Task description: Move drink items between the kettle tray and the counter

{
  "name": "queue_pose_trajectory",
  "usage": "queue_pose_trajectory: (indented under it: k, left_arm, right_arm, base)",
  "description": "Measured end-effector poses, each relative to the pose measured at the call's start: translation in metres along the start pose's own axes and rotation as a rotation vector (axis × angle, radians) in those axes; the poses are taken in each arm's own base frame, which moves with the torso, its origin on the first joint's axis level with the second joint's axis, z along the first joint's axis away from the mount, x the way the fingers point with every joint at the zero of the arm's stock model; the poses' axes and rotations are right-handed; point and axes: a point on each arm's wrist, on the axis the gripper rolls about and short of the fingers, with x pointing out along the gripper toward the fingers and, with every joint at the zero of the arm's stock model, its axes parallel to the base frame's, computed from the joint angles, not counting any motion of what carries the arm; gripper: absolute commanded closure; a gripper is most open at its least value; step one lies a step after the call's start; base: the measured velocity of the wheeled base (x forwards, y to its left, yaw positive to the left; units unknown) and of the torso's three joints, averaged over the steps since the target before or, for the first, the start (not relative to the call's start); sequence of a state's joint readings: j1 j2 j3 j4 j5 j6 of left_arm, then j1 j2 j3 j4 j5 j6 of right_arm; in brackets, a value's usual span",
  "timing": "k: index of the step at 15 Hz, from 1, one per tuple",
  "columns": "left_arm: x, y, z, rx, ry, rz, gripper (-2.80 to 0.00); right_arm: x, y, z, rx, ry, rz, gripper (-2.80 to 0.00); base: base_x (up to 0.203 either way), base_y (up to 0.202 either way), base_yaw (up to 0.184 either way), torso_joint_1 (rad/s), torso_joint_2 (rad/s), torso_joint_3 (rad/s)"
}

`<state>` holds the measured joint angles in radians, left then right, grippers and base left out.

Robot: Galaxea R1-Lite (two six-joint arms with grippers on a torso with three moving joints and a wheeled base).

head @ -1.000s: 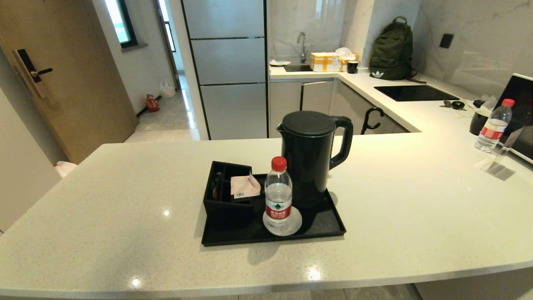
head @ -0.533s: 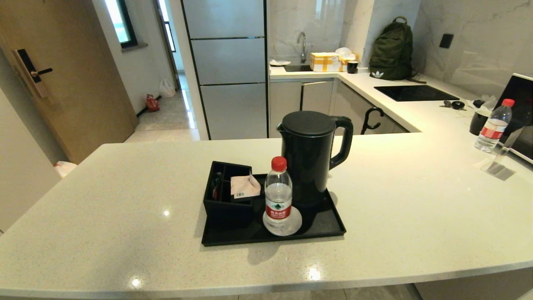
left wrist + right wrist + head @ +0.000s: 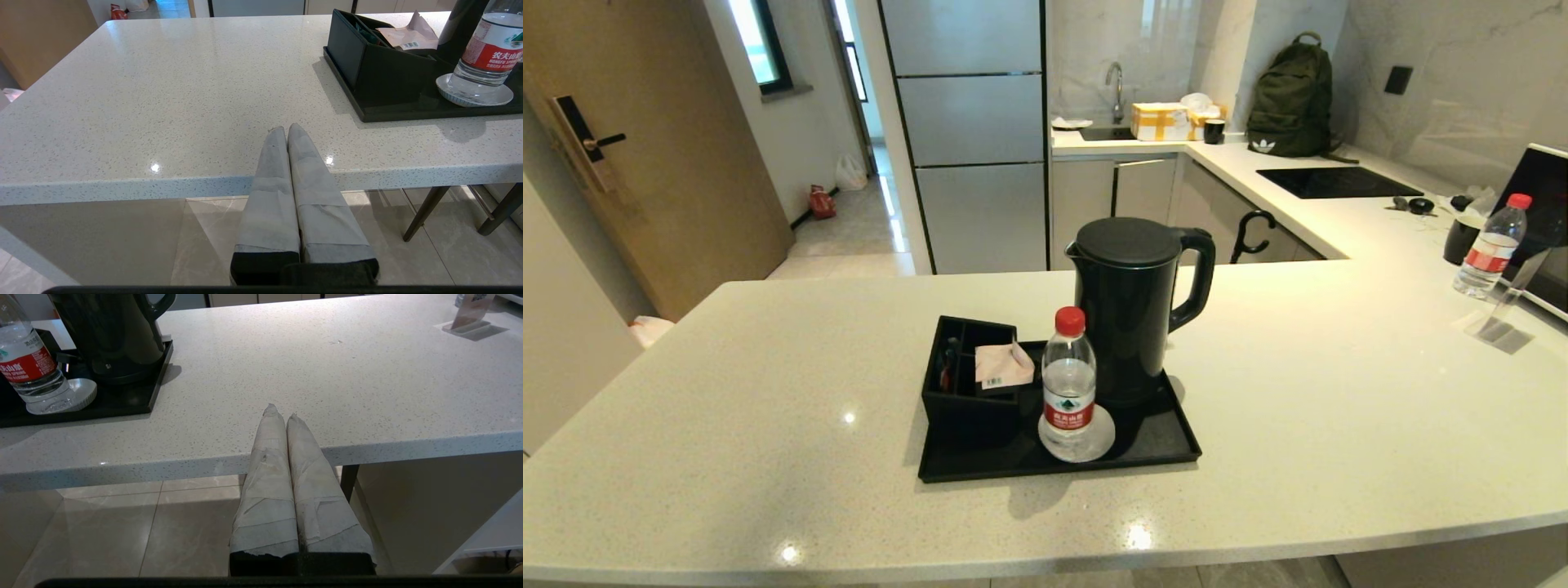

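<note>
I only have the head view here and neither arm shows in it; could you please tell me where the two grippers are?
Observer: The left gripper hangs at the near edge of the counter, fingers shut, holding nothing.
Operator: Thank you, and the right one?
Observer: The right gripper sits at the same near edge, shut and empty, with the kettle ahead of it, off to its left.
Operator: Is anything between the left gripper and the kettle tray?
Observer: Only bare counter; the kettle tray lies ahead to its right, with the small divided box at the tray's nearer end and the pinkish sachet resting on that box.
</note>
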<state>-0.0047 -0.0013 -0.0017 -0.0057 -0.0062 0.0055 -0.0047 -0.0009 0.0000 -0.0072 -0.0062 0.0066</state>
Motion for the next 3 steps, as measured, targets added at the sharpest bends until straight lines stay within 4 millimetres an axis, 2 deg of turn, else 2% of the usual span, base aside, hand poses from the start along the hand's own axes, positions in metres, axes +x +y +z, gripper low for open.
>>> queue_pose_trajectory:
  k: [3]
  left_arm:
    - [0.0,0.0,0.0,0.0,0.0,0.0,0.0]
  right_arm:
    - [0.0,0.0,0.0001,0.007,-0.001,0.0,0.0]
  base:
    - [0.0,0.0,0.0,0.0,0.0,0.0]
